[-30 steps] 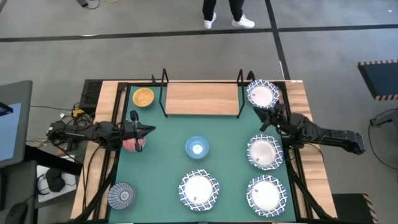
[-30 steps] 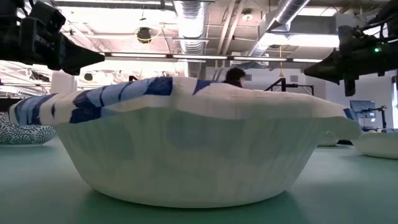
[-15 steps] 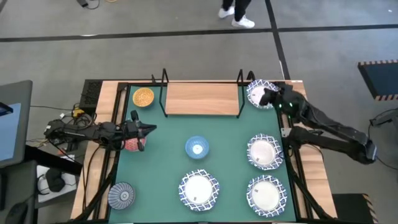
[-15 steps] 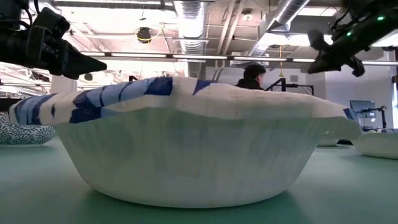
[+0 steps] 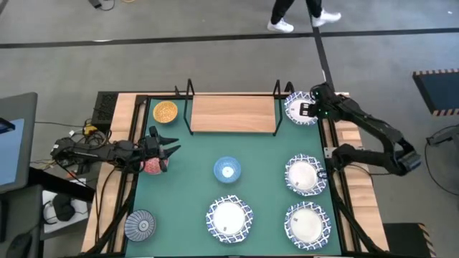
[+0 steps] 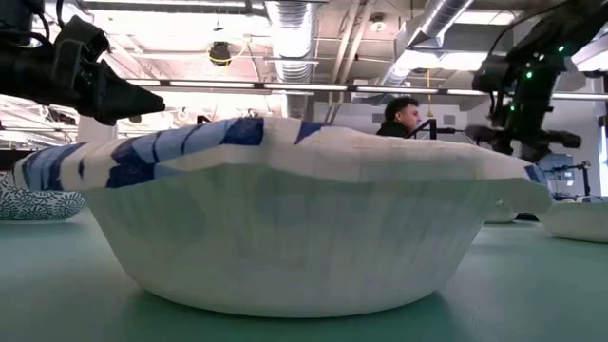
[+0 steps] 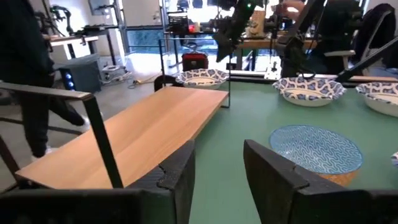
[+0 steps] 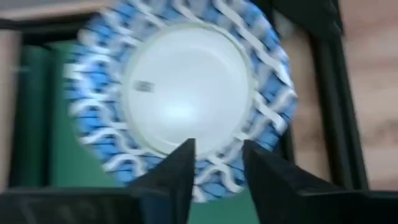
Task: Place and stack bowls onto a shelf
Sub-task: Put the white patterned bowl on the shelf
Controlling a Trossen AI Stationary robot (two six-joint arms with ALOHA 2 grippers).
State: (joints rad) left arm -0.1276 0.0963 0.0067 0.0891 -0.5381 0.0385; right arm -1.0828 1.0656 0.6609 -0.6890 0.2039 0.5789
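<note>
Bare wooden shelf (image 5: 233, 114); eight bowls (image 5: 227, 170) upright, scattered around.

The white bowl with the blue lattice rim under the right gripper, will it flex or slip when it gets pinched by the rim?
The white bowl with the blue lattice rim looks thin-walled with a wavy, fluted edge, so it probably flexes somewhat. It seems light for its width and may tilt if lifted by one side. The right gripper hangs open above its rim.

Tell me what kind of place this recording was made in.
Most likely a robotics lab or workshop in an open industrial hall. Bare ceiling ducts run overhead, a person walks past behind the green table mat, and tape lines mark the concrete floor.
</note>
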